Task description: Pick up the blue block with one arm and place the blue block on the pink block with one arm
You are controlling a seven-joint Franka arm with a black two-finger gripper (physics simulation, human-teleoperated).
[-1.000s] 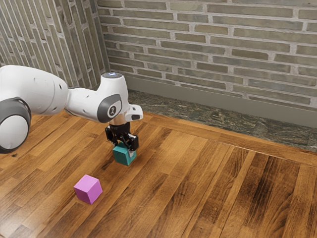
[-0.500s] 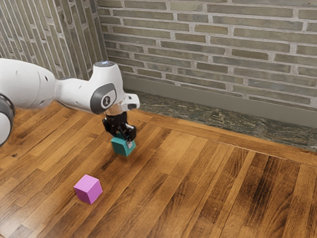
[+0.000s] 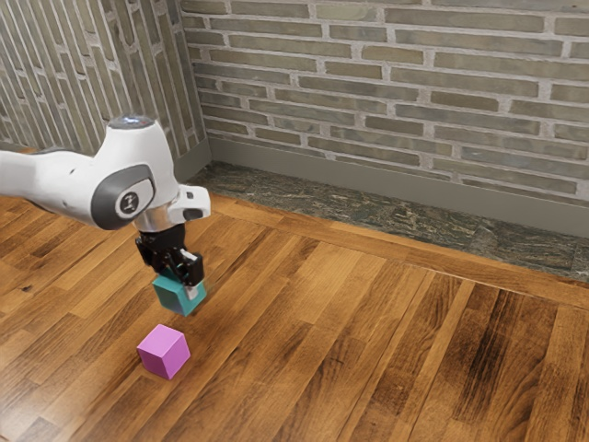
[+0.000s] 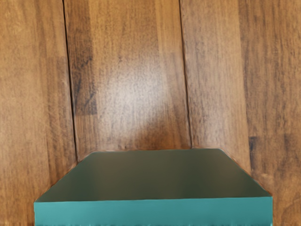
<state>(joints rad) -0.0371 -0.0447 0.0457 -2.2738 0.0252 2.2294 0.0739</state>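
Observation:
A teal-blue block hangs in the air with my black gripper shut on it from above. The pink block rests on the wooden floor just below the held block and slightly toward the exterior view's left. In the wrist view the teal block sits large right under my hand, with bare wood planks beyond it.
The wooden surface stretches wide toward the exterior view's right. A brick wall and a dark stone strip run along the back. A slatted wall stands behind the arm.
My arm has carried the teal block toward the exterior view's left and slightly nearer, from mid-floor to just above the pink block. The pink block has not moved.

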